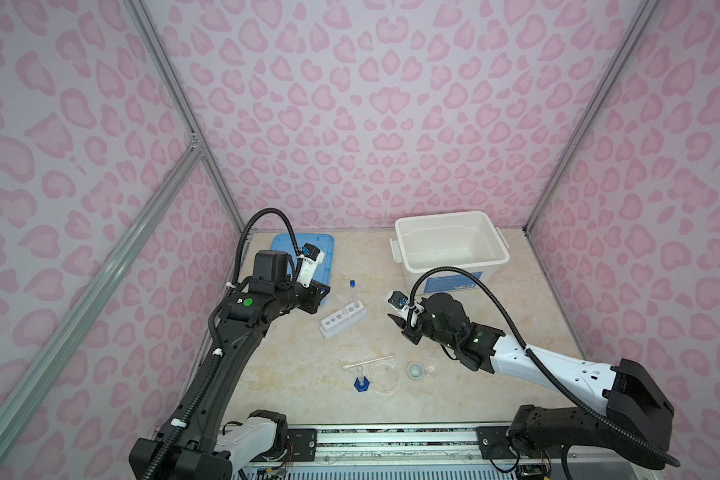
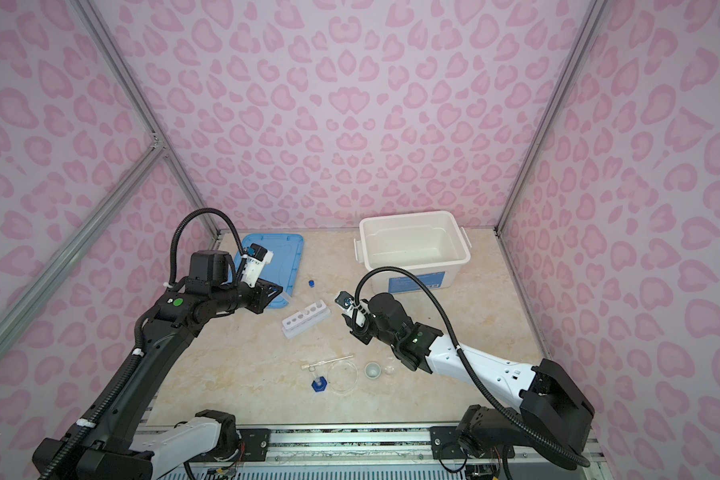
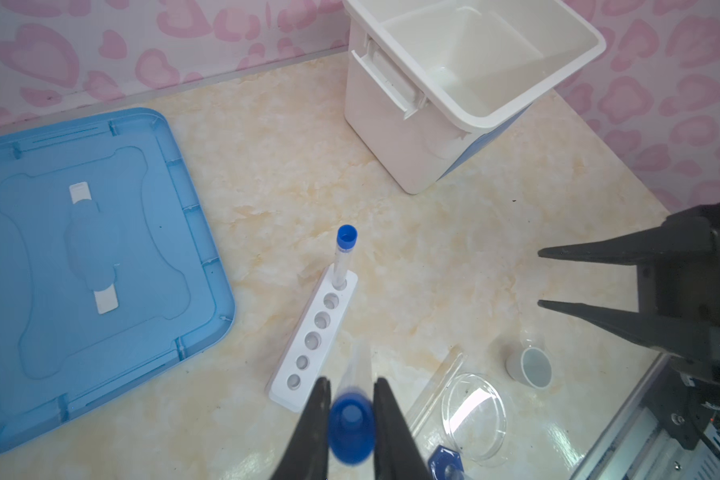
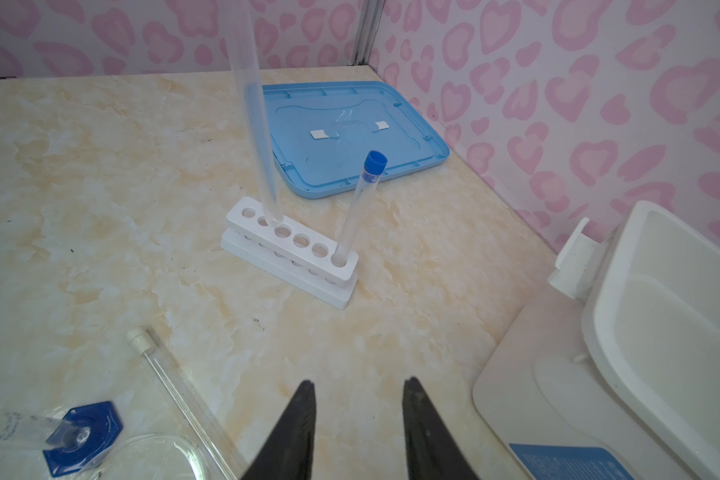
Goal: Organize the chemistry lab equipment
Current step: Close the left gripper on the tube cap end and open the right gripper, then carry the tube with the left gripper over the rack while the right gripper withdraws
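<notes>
The white six-hole rack [image 4: 292,249] stands on the bench [image 1: 308,374], one blue-capped tube [image 4: 360,203] upright in its end hole. A second blue-capped tube [image 3: 352,411] is held over it. The white-capped tube [image 1: 368,361] lies beside the dish [image 1: 385,376], cylinder [image 1: 361,382] and cup [image 1: 415,370].

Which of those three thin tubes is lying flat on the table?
The white-capped tube, lying by the clear round dish. One blue-capped tube stands in the white rack; the other is held by the left gripper.

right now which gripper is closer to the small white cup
right. the right gripper is open just back of the small white cup; the left gripper, shut on a blue-capped tube, is off past the white rack by the blue lid.
</notes>
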